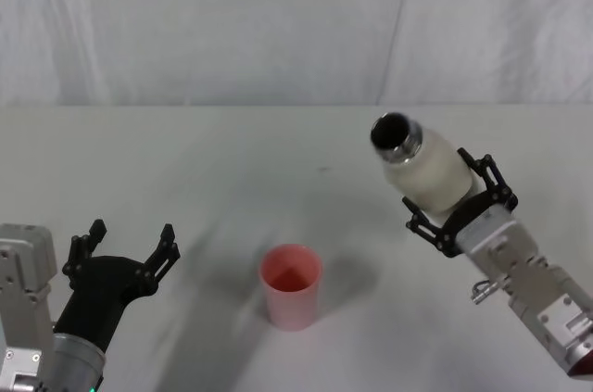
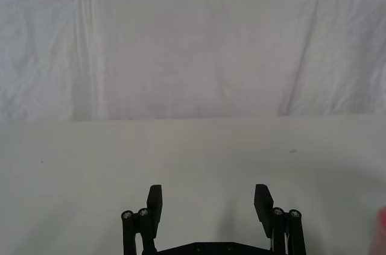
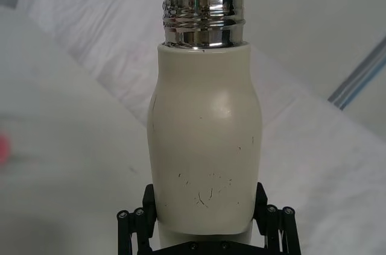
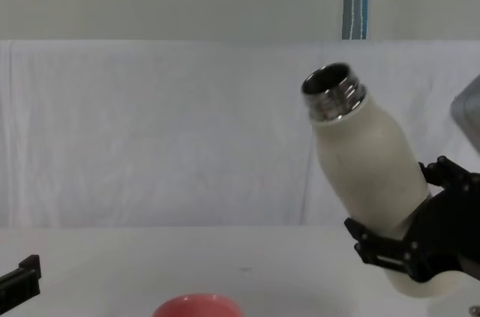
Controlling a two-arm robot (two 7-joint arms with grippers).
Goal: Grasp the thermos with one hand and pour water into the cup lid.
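My head view down over the bench, chest view low across it, both sharing my thermos.

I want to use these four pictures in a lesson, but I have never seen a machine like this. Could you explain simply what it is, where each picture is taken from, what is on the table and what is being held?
It is a robot with two arms, each ending in a black gripper. One picture looks down from its head, one forward from its chest, and one comes from each wrist. The right gripper is shut on the thermos, a cream-white bottle with an open steel neck, lifted off the table and tilted towards the robot's left. The pink cup lid stands upright on the table, lower and further left than the neck. The left gripper hangs open, holding nothing, left of the cup lid.
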